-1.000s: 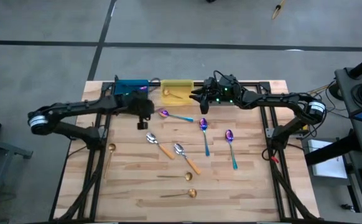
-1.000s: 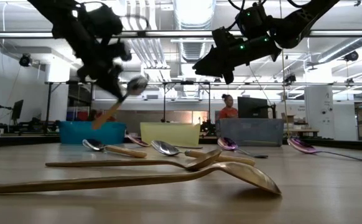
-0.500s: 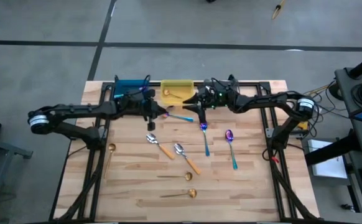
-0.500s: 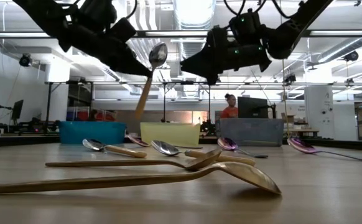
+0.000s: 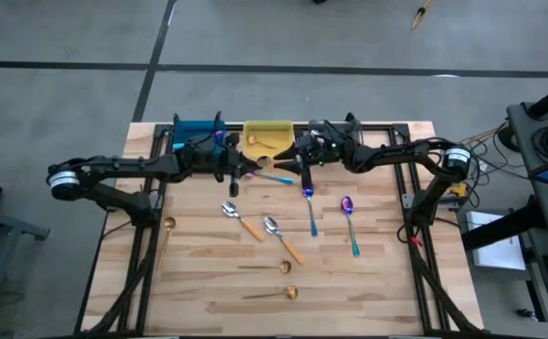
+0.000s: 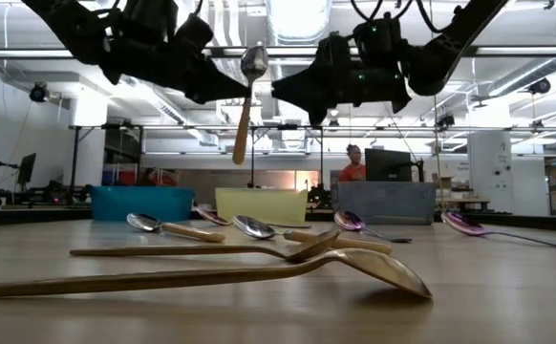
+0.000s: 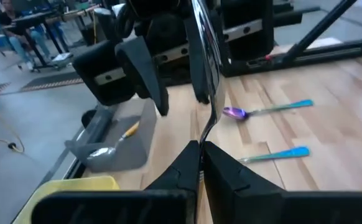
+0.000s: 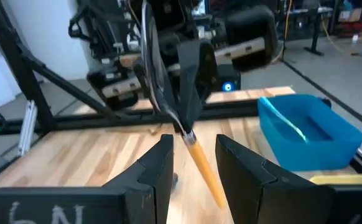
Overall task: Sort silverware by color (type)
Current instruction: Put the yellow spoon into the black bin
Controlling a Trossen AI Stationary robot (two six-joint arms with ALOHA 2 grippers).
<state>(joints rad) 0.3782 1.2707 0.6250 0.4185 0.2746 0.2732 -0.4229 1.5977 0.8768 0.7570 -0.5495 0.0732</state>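
My left gripper (image 5: 246,169) is shut on a spoon with a silver bowl and orange handle (image 6: 246,105), held high above the table's far middle. My right gripper (image 5: 291,166) faces it, open; its fingers (image 8: 162,163) are still a little short of the orange handle (image 8: 204,167). On the table lie three purple-teal spoons (image 5: 310,202), two orange-handled ones (image 5: 283,237) and three gold ones (image 5: 269,294). My left gripper pinches the spoon between its two fingers at the neck (image 8: 186,132), where the silver stem meets the orange handle. The fingers (image 6: 223,88) come about level from the table's left. The spoon is lifted clear and nearly upright, bowl (image 6: 254,60) up, handle hanging below.
Three bins stand along the far edge: the blue one (image 5: 197,129) holds a teal spoon, the yellow one (image 5: 272,139) a gold spoon, the gray one (image 7: 128,149) an orange-handled spoon. The arms' frames run along both table sides. A person stands in the room beyond.
My left gripper has moved toward the table's right and up, turning the spoon from a slant, handle down to the left, to nearly upright with the bowl on top. My right gripper has moved left toward it, and its open fingers are now a little short of the handle.
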